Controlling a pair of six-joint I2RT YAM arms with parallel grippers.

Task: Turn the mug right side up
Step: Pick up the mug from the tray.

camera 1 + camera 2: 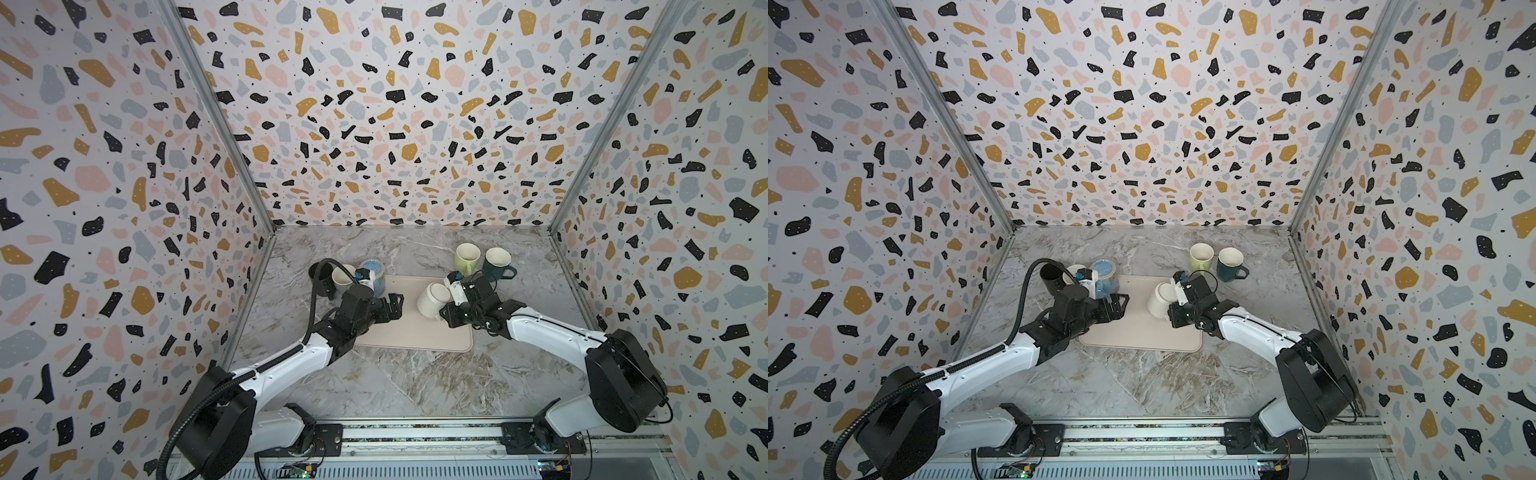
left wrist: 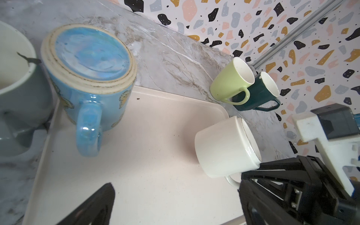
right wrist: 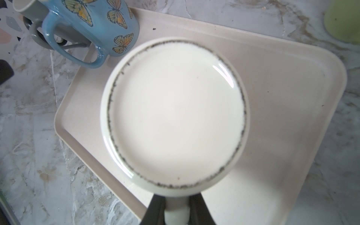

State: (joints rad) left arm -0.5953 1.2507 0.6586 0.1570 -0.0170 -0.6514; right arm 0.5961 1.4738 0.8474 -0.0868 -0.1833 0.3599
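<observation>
A white mug (image 1: 431, 300) (image 1: 1160, 298) is tipped over the right part of the beige tray (image 1: 415, 337). Its base faces the right wrist camera, ringed with dark specks (image 3: 175, 115), and its mouth points away. My right gripper (image 1: 443, 314) (image 3: 176, 211) is shut on the mug's handle, one finger on each side. Whether the mug touches the tray I cannot tell. My left gripper (image 1: 395, 306) (image 2: 175, 206) hangs open over the tray's left part, holding nothing. Beside it a blue butterfly mug (image 1: 375, 277) (image 2: 91, 78) stands upside down on the tray's far left corner.
A grey mug (image 1: 343, 279) and a black cup (image 1: 319, 277) stand upright left of the blue one. A light green mug (image 1: 466, 257) and a dark teal mug (image 1: 497, 264) stand upright behind the tray on the marble top. Patterned walls close three sides.
</observation>
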